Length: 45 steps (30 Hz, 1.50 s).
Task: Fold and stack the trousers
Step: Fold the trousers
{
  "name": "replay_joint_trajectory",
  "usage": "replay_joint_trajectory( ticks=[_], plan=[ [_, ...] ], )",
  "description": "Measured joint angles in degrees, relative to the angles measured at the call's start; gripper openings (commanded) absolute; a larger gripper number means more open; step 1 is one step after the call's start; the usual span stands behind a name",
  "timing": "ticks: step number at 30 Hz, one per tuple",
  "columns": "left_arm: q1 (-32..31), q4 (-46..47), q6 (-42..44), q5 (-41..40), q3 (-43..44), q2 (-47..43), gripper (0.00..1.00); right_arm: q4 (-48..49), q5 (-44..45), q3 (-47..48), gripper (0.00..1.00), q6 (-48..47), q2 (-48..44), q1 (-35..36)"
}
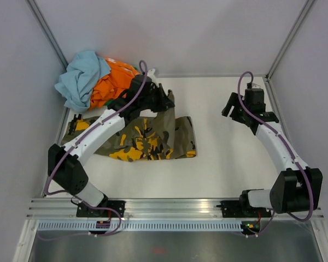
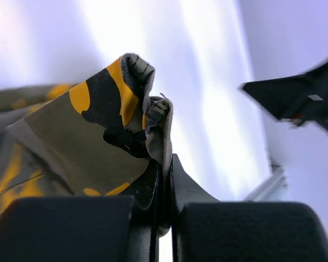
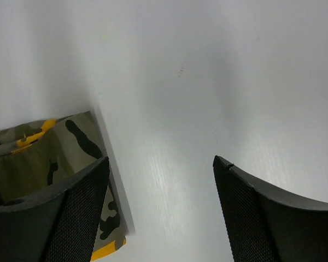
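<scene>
- Trousers (image 1: 147, 139) lie on the left side of the table (image 1: 224, 164). They look half folded and are not stacked yet.
- Left gripper (image 2: 164, 176) is squeezed tight on a trouser edge.
- Right gripper (image 3: 161, 170) is wide open and holds nothing, over the white table.
</scene>
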Motion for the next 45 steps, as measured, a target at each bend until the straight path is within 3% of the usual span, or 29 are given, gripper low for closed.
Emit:
replay_joint_trajectory(
  ticks=[4,9,13,17,21,28,33,38,45],
  plan=[
    [-7.76,-2.49,-2.49,-0.57,16.02,8.09,0.02,-2.03,0.76,-2.6,0.84,1.44,-3.72,-7.78],
    [-12.57,-4.24,-4.98,-0.04,36.0,18.91,0.02,-6.1,2.75,-3.58,0.84,2.16,-8.0,-16.31],
    [-12.9,-4.13,-7.13,1.62,42.01,22.64,0.02,-7.72,4.26,-3.58,0.85,2.21,-10.05,-17.18],
    [-12.52,-4.57,-7.63,0.98,42.34,23.39,0.02,-8.94,5.77,-3.56,0.85,2.19,-10.36,-18.25],
    [-11.28,-3.26,-7.63,-0.26,34.95,21.49,0.02,-9.68,5.9,-3.17,0.85,2.1,-10.36,-19.06],
    [-2.64,-2.91,-7.61,-2.64,6.93,12.55,0.02,-8.98,3.34,-3.13,0.86,1.03,-10.36,-19.1],
    [1.25,-4.04,-7.65,-5.75,-8.24,3.74,0.02,-4.9,-5.6,-5.86,0.91,0.81,-10.27,-19.06],
    [4.83,-4.61,-8.72,-6.71,-15.26,-0.74,0.02,-1.97,-12.87,-8.11,0.92,0.42,-8.46,-16.44],
    [7.15,-4.17,-8.9,-8.13,-18.03,0.76,0.02,0.66,-16.7,-8.31,0.92,-1.11,-4.28,-10.34]
  ],
)
